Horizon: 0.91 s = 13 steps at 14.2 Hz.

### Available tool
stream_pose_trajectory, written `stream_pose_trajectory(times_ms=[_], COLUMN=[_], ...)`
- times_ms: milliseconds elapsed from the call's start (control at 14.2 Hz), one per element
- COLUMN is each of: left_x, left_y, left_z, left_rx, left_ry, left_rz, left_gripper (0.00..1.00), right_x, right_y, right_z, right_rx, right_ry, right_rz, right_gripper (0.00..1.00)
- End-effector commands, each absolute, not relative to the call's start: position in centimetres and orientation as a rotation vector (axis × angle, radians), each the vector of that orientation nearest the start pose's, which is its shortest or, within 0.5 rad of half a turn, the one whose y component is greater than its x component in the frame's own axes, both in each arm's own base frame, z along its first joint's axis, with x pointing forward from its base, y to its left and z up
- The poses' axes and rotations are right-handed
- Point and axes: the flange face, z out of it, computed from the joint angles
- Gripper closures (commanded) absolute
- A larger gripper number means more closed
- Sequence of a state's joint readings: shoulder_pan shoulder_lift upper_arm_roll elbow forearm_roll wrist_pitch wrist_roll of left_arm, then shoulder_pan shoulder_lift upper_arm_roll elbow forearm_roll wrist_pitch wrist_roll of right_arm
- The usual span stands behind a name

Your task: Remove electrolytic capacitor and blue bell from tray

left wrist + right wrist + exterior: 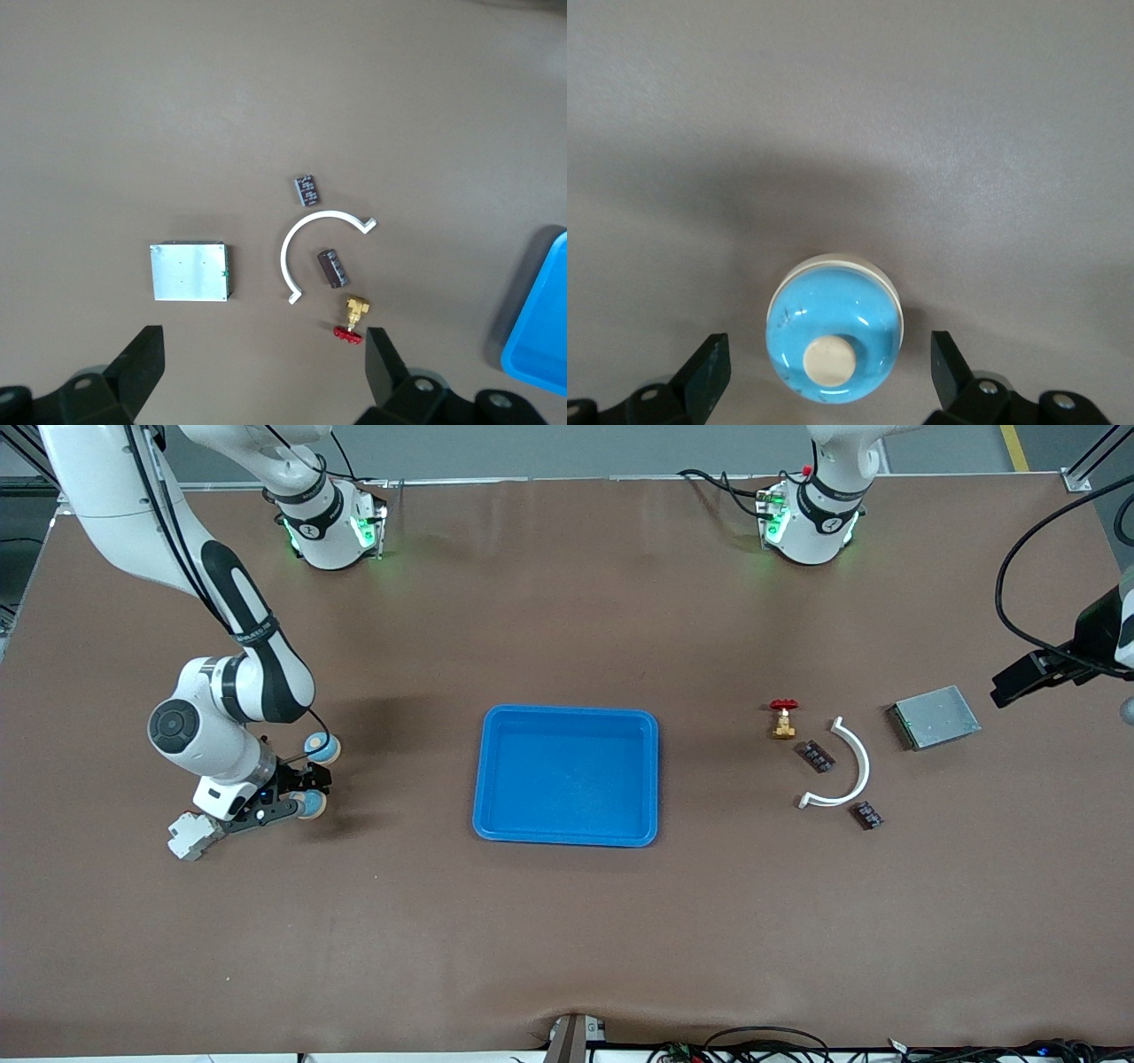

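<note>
The right gripper [824,372] has its jaws wide apart around the blue bell [833,341], beside the tray [567,717]. Lifting crooked could bump the bell and roll it. The left gripper [266,367] waits with jaws apart.

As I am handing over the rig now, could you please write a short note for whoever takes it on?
Left gripper: open, holding nothing, waiting above the table at the left arm's end.
Right gripper: open, fingers either side of the bell, which sits on the table at the right arm's end.
Tray: holds nothing.
Capacitors: on the table by the white arc.
Done: both things out.
Left: probably only lifting the right arm away.
</note>
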<state>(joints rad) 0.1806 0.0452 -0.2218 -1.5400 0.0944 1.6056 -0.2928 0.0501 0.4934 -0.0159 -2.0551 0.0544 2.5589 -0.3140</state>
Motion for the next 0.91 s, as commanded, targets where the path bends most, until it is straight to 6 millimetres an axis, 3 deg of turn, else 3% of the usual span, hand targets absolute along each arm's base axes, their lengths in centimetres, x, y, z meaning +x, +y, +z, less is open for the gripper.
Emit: stream_pose_trajectory(times_ms=[0, 281, 563, 844], left_x=[55.7, 55.3, 55.4, 54.9], left_y=[-1.6, -1.1, -0.8, -0.9], left_z=[61.9, 62.8, 62.6, 63.1], left_rx=[-3.052, -3.059, -3.062, -3.061], left_ry=[-0.324, -0.26, -0.203, -0.201], left_rz=[-0.073, -0.093, -0.086, -0.056], left_gripper=[0.0, 0.0, 0.0, 0.0], right_x=[60.6, 62.4, 64.0, 62.5], right_y=[1.0, -3.6, -4.5, -5.1], right_z=[23.8, 32.0, 41.6, 49.3], right_rx=[-3.071, -3.063, -3.003, -3.021], right_ry=[-0.434, -0.327, -0.304, -0.207], right_rz=[0.003, 0.071, 0.264, 0.233], right_gripper=[0.0, 0.0, 0.0, 0.0])
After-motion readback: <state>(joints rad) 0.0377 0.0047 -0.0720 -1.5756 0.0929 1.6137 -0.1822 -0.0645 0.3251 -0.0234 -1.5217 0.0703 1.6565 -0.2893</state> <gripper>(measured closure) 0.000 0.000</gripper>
